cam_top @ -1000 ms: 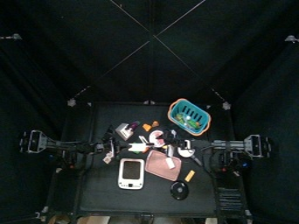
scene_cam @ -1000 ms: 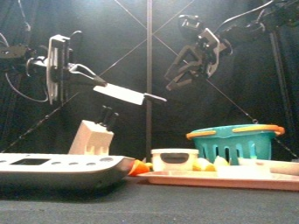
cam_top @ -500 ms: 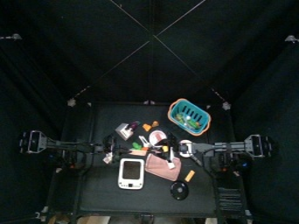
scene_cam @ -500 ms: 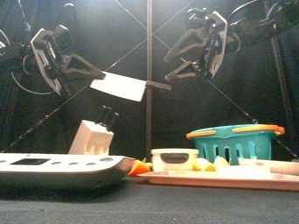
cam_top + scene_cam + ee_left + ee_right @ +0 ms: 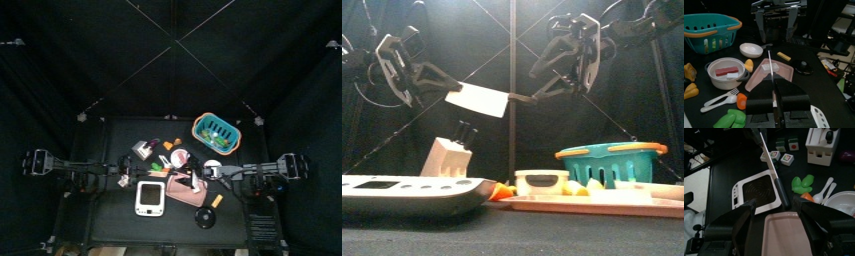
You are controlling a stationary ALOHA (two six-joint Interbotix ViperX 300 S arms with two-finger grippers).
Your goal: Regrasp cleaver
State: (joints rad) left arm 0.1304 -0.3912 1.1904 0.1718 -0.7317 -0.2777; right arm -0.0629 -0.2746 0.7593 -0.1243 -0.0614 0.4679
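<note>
Both grippers meet at the cleaver (image 5: 480, 98) — left fingers (image 5: 425, 76) clamp its blade end, right fingers (image 5: 553, 82) open around its handle

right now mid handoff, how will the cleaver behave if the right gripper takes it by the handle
The cleaver looks rigid, held level without sagging. Its broad blade sits at the left gripper, so it may droop blade-down from a handle grip. The thin handle between the right gripper's open jaws could twist.

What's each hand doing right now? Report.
Left hand: closed, holding the cleaver up by its blade.
Right hand: open around the cleaver's handle, not gripping.
</note>
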